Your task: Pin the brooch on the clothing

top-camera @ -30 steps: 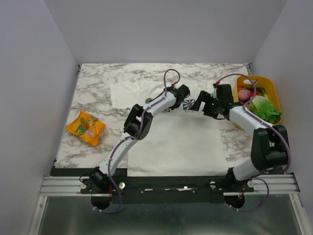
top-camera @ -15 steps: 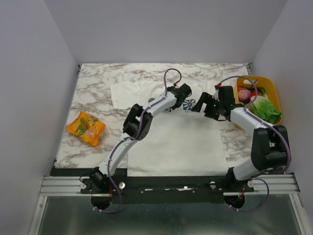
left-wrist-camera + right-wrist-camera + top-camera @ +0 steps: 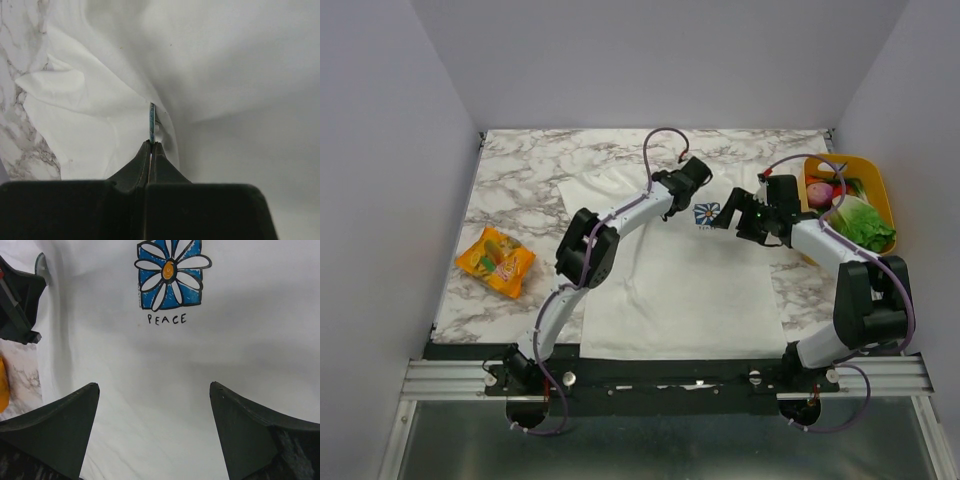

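Left gripper (image 3: 151, 145) has its jaws shut on the brooch (image 3: 152, 122), which the left wrist cam sees edge-on as a thin dark teal-green sliver standing upright just past the fingertips. The brooch sits right against a raised fold of the white T-shirt (image 3: 240, 60). Can't tell from this angle whether the pin is through the fabric or only touching it. The fabric is bunched and creased around the tips, and the marble table (image 3: 20, 125) shows at the left edge. In the top view the left gripper (image 3: 692, 170) is at the shirt's upper edge, up and left of the blue flower print (image 3: 706, 213); the brooch itself is too small to make out there. Right gripper (image 3: 152, 390) has its jaws spread wide and grips nothing; it hangs over flat shirt fabric (image 3: 165, 365) just below the print (image 3: 170, 274), which reads "PEACE" underneath. In the top view the right gripper (image 3: 725, 215) is just right of the print, and the two grippers are near each other but apart. The T-shirt (image 3: 680, 290) lies spread over the middle of the table (image 3: 520, 180). An orange snack packet (image 3: 495, 262) lies off to the left, well clear of the shirt. A yellow basket (image 3: 880, 180) holding lettuce (image 3: 865, 225) sits at the right edge.
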Robot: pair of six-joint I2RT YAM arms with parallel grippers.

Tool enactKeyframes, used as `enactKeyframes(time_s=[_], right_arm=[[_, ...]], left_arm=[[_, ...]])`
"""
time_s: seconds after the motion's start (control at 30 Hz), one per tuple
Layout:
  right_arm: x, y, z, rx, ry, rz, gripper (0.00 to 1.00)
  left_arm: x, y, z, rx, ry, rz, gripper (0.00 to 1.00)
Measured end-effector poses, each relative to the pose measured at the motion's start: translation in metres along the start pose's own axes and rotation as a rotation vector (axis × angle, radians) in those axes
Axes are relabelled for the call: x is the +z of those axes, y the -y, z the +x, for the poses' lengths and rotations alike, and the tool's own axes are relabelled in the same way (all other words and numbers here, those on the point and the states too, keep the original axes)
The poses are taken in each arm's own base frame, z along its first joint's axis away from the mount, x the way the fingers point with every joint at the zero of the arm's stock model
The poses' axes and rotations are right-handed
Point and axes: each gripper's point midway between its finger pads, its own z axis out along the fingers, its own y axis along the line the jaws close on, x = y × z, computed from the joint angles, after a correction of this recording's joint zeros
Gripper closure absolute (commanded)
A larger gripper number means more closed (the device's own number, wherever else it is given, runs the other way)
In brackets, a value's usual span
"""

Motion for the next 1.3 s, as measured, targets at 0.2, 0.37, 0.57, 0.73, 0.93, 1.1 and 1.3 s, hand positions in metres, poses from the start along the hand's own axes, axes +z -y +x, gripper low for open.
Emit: enactKeyframes(time_s=[0.2,0.37,0.57,0.73,0.93,1.1,1.3], right_arm=[[0.000,-0.006,0.000,-0.007,-0.002,-0.033,0.04],[0.007,-0.016,-0.005,-0.003,-0.020,-0.085,0.06],[0.019,-0.033,-0.014,-0.013,-0.032,-0.143,0.07],[0.027,-0.055,-0.019,-0.039,-0.037,-0.188,0.07],[0.045,-0.080,-0.023,-0.071,-0.057,-0.229,0.08],[0.063,-0.091,-0.027,-0.081,-0.067,-0.247,0.19],[0.085,-0.105,-0.038,-0.085,-0.065,-0.298,0.29]], left_arm=[[-0.006,-0.007,0.007,-0.064,0.029,0.051,1.00],[-0.017,-0.018,0.015,-0.175,0.081,0.153,1.00],[-0.036,-0.034,0.005,-0.327,0.196,0.287,1.00],[-0.050,-0.031,-0.006,-0.399,0.269,0.401,1.00],[-0.053,-0.026,-0.010,-0.438,0.304,0.484,1.00],[-0.055,-0.024,-0.009,-0.468,0.329,0.545,1.00],[-0.062,-0.029,-0.008,-0.502,0.370,0.610,1.00]])
